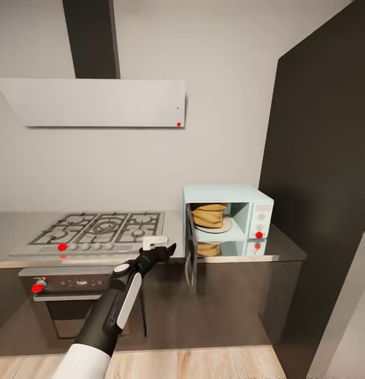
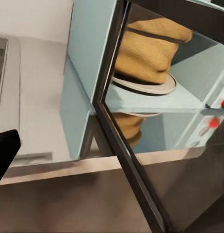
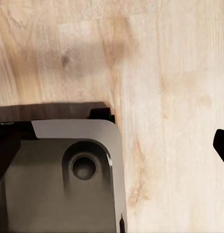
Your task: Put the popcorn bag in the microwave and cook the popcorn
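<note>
One bag in, door ajar

One bag [image 1: 209, 215] sits on the turntable inside the microwave [image 1: 228, 220], ready for heating. Its door [image 1: 191, 259] hangs open, which I judge must be shut first. Just beside it hovers the left hand [image 1: 162, 246], holding nothing; how far open, I cannot tell. Around: grey table [image 1: 287, 247], hob [image 1: 100, 229], wood floor [image 3: 170, 73].

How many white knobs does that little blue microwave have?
2, stacked on the microwave's right-hand panel: upper knob, lower knob, with a red light beneath.
</note>
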Robot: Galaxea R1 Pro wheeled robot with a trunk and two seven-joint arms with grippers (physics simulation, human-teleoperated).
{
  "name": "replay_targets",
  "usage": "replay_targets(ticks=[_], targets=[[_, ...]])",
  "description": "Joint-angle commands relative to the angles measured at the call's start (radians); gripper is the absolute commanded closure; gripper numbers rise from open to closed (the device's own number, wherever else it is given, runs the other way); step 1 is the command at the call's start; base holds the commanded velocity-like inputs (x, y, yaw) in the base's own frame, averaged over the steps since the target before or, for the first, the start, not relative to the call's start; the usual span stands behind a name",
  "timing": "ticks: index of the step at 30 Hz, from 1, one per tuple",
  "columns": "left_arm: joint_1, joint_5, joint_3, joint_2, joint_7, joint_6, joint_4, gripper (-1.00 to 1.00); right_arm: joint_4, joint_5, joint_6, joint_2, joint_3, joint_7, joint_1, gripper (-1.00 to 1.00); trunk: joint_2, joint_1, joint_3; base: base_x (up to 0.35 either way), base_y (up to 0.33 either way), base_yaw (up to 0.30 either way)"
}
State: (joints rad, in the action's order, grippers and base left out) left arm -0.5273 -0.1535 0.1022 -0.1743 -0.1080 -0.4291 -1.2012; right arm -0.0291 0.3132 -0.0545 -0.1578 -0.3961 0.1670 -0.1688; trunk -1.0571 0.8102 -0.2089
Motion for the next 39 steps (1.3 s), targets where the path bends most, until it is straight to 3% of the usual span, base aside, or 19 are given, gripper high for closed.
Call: replay_targets(ticks=[1, 39], targets=[[0.000, -0.008, -0.001, 0.000, -0.001, -0.007, -0.001, -1.00, -0.003, 0.009, -0.005, -0.001, -0.008, 0.002, -0.001, -1.00, -0.001, 0.000, 0.000, 0.000, 0.000, -0.219], [0.000, -0.006, -0.002, 0.001, 0.010, -0.003, -0.008, -1.00, -0.003, 0.009, -0.007, 0.001, -0.006, 0.000, -0.001, -1.00, -0.001, 0.000, 0.033, 0.000, 0.000, -0.225]])
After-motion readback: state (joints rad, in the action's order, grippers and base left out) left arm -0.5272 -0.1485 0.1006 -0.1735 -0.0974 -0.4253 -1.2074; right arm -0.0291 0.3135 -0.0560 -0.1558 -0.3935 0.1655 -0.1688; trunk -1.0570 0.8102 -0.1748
